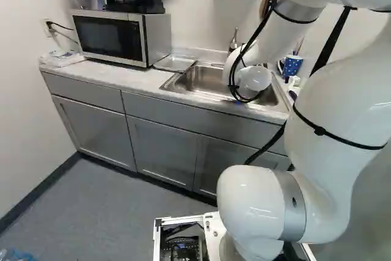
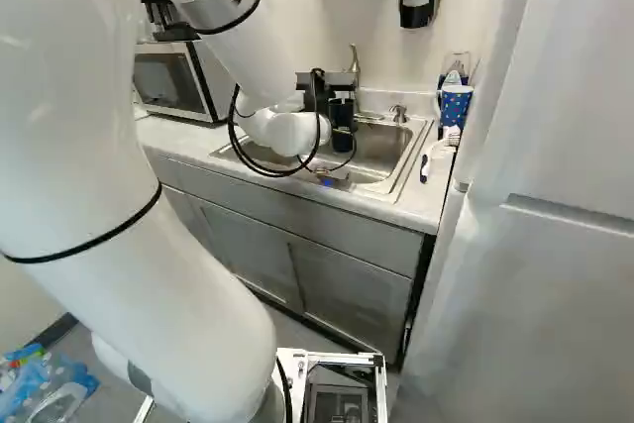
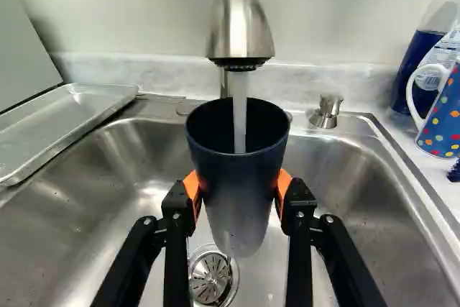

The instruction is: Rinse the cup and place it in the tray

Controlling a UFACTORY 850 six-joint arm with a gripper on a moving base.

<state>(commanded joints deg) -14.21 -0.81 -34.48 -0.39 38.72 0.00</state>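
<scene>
Over the sink (image 3: pixel 345 177), the gripper (image 3: pixel 237 190) is clamped on the cup (image 3: pixel 237 177), whose mouth sits under the tap's (image 3: pixel 240 26) running water. Rinsing looks under way; emptying it and setting it in the tray (image 3: pixel 61 124) remain.

Spotted mug (image 3: pixel 441 124) cropped in wrist view; bottom inside cup (image 3: pixel 238 185) hidden.

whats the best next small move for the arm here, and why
Probably hold the cup where it is and tilt it slightly: water is running from the faucet straight into its open mouth, and the tool grips it from both sides.
</scene>
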